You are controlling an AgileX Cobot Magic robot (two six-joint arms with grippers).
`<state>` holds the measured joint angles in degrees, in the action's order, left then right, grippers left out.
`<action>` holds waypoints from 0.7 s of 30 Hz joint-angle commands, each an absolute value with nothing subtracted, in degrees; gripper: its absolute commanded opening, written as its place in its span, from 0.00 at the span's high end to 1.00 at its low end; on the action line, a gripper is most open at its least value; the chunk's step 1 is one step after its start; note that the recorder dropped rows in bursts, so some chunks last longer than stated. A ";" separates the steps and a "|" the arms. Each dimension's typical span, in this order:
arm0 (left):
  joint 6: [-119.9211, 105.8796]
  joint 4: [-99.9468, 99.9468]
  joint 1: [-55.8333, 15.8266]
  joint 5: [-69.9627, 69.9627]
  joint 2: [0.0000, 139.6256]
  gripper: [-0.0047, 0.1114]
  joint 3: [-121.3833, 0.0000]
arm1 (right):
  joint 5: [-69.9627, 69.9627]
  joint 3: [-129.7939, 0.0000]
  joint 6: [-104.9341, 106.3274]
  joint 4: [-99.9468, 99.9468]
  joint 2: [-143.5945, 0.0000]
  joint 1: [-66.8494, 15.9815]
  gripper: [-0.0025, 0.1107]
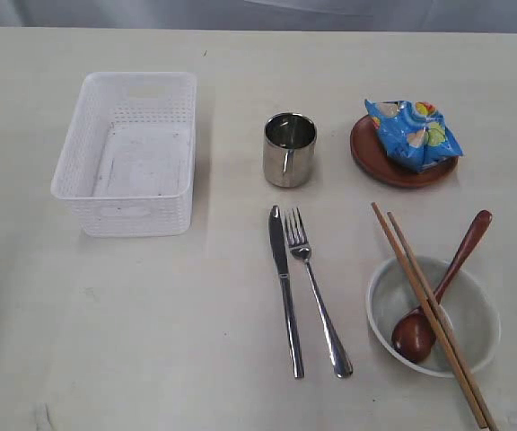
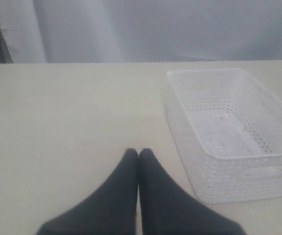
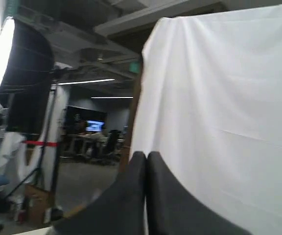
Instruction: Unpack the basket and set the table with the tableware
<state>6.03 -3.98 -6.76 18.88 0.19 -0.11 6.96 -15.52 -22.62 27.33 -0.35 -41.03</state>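
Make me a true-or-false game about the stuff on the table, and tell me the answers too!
1. The basket has nothing in it. True.
2. The wooden spoon has its round end inside the bowl. True.
3. The blue snack packet lies in the bowl. False: it lies on the brown plate.
4. The knife and the fork lie side by side. True.
5. The steel cup has tipped over. False: it stands upright, open end up.
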 commanded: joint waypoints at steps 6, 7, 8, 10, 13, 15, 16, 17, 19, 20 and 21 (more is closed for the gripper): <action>5.98 -4.24 -7.18 18.60 0.00 0.96 0.00 | 4.58 -12.60 -18.01 7.40 0.00 -15.87 0.98; 5.98 -4.24 -7.18 18.60 0.00 0.96 0.00 | 3.94 -12.10 -16.70 5.10 0.00 -13.79 0.98; 5.98 -4.24 -7.18 18.60 0.00 0.96 0.00 | 3.55 -11.50 -15.31 2.73 0.00 -11.97 0.98; 5.98 -4.24 -7.18 18.60 0.00 0.96 0.00 | 3.53 -10.32 -12.33 -1.59 0.00 -9.33 0.98; 5.98 -4.24 -7.18 18.60 0.00 0.96 0.00 | 3.53 -8.34 -7.81 -3.56 0.00 -6.93 0.98; 5.98 -4.24 -7.18 18.60 0.00 0.96 0.00 | 3.53 -7.04 -5.41 -3.37 0.00 -6.66 0.98; 5.98 -4.24 -7.18 18.60 0.00 0.96 0.00 | 3.53 -6.28 -3.56 -3.37 0.00 -6.57 0.98; 5.98 -4.24 -7.18 18.60 0.00 0.96 0.00 | 3.53 -5.47 -1.66 -3.37 0.00 -6.57 0.98; 5.98 -4.24 -7.18 18.60 0.00 0.96 0.00 | 3.53 -3.98 2.05 -3.37 0.00 -6.57 0.98; 5.98 -4.24 -7.18 18.60 0.00 0.96 0.00 | 3.53 -3.18 3.43 -3.37 0.00 -6.57 0.98; 5.98 -4.24 -7.18 18.60 0.00 0.96 0.00 | 3.53 -2.42 4.76 -3.37 0.00 -6.57 0.98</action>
<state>6.03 -3.98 -6.76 18.88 0.19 -0.11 3.85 -4.31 0.00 -3.24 -0.29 -7.02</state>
